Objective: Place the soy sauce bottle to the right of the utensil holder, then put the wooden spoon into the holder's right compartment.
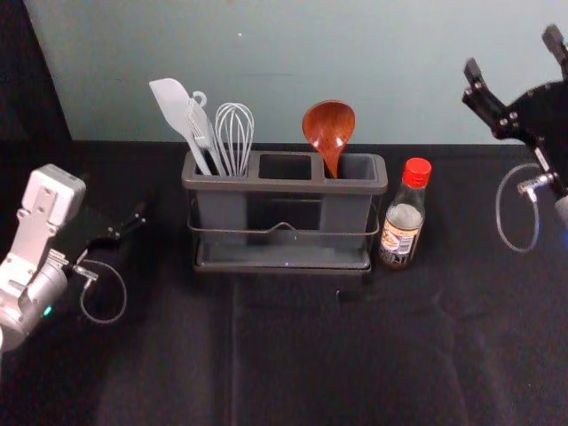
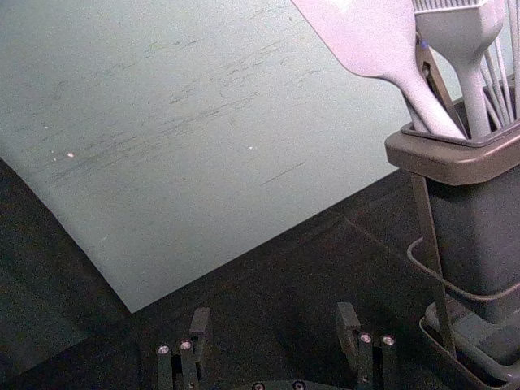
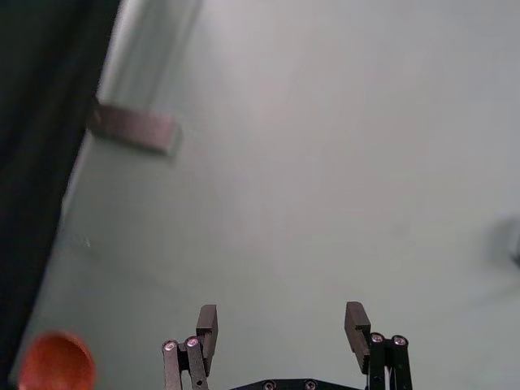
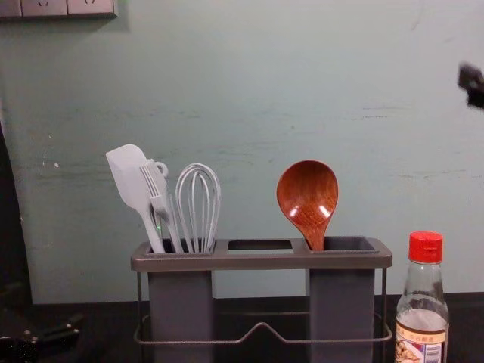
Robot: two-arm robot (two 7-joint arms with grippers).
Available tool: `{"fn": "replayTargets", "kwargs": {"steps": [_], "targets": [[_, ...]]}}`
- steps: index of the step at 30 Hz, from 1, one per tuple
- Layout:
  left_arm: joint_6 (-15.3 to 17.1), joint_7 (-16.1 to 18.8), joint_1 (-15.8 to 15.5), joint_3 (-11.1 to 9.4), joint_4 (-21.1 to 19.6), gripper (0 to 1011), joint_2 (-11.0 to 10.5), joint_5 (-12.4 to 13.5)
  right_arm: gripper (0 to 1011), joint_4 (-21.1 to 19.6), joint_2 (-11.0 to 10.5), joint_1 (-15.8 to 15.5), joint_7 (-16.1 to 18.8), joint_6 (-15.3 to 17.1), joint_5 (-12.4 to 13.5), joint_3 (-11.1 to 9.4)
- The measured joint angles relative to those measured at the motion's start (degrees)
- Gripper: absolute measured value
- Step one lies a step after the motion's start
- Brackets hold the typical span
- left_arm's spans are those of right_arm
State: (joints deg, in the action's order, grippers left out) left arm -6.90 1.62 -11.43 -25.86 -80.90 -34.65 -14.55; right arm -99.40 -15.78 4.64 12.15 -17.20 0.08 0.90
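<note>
At upper right of the head view, your right gripper (image 1: 515, 51) has empty jaws apart; the spoon (image 1: 329, 127), handle down in the right compartment (image 1: 359, 166), lies lower left of them. Bottle (image 1: 401, 226) stands just right of the holder (image 1: 284, 185), so you probably need only retreat. Left gripper (image 2: 273, 313), at left edge, is idle, jaws apart.

1 ea.: btl (image 4: 423, 311), spoon (image 4: 307, 195), holder (image 4: 261, 261), spatula (image 4: 130, 178), brush (image 2: 465, 39), whisk (image 4: 199, 208)

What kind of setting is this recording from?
Likely a staged kitchen-style test table: a utensil holder, a soy sauce bottle and a wooden spoon on or above black cloth.
</note>
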Motion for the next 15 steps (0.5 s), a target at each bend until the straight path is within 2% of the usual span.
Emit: {"fn": "replayTargets", "kwargs": {"steps": [2,3,6,11,15], "targets": [[0.0,0.0,0.0,0.0,0.0,1000,0.0,0.0,1003,0.2,-0.1,-0.3,-0.2,2.1,-0.1,-0.4],[0.0,0.0,0.0,0.0,0.0,1000,0.0,0.0,1002,0.5,-0.2,-0.6,-0.4,4.2,-0.2,-0.7],[0.0,0.0,0.0,0.0,0.0,1000,0.0,0.0,1002,1.9,-0.4,-0.9,-0.7,6.6,-0.2,-1.1],[0.0,0.0,0.0,0.0,0.0,1000,0.0,0.0,1002,4.8,-0.6,-1.3,-0.6,7.6,-0.1,-1.3],[0.0,0.0,0.0,0.0,0.0,1000,0.0,0.0,1003,7.6,-1.0,-1.3,0.3,7.3,1.1,-1.3]]}}
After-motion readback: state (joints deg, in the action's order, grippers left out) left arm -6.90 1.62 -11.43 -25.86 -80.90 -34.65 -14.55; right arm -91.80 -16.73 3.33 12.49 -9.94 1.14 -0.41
